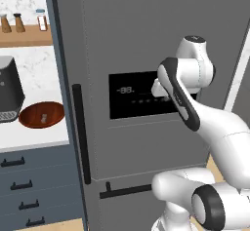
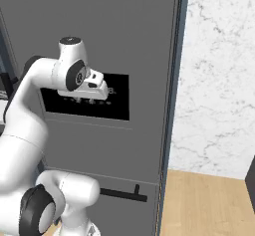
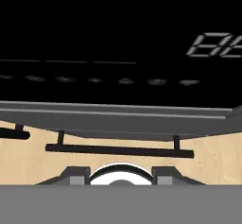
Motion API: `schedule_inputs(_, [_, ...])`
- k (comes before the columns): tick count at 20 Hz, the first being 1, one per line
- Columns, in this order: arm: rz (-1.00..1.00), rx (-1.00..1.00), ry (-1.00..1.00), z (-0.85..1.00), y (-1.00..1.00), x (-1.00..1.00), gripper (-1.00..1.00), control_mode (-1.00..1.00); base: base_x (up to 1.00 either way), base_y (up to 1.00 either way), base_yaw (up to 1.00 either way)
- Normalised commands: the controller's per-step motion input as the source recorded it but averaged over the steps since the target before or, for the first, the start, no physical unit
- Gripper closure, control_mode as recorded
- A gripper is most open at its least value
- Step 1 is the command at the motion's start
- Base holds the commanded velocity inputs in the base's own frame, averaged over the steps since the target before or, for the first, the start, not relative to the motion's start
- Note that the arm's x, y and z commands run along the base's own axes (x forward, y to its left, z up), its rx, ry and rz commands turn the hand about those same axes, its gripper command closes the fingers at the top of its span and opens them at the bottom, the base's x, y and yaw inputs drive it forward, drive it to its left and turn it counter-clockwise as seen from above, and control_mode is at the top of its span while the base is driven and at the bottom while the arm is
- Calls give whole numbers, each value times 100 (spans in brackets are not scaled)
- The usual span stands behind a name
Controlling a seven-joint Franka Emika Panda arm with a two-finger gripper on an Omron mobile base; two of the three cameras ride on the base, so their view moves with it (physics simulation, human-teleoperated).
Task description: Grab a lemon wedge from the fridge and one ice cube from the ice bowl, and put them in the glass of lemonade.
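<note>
Jaws: I see them close against the fridge (image 1: 146,40) display panel (image 1: 136,101); they are open.
Fridge: door shut, long black handle (image 1: 80,132) at its left edge.
Ice bowl (image 1: 41,114): on the worktop (image 1: 34,135) left of the fridge, beside the coffee machine (image 1: 10,88).
Shelf (image 1: 24,36): three shakers above the worktop.
</note>
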Motion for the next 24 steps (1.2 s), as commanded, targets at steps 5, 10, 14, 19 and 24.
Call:
schedule_inputs(5, [0,0,-2,0,0,-31,-100,-100,0,0,0])
schedule_inputs(10, [2,-1,-21,0,23,-37,-100,-100,0,0,0])
schedule_inputs(14, [3,0,-11,0,25,-13,-100,100,-10,32,0])
schedule_inputs(19, [0,0,0,0,0,0,-100,100,-2,95,0])
schedule_inputs(24, [0,0,0,0,0,0,-100,100,-29,51,0])
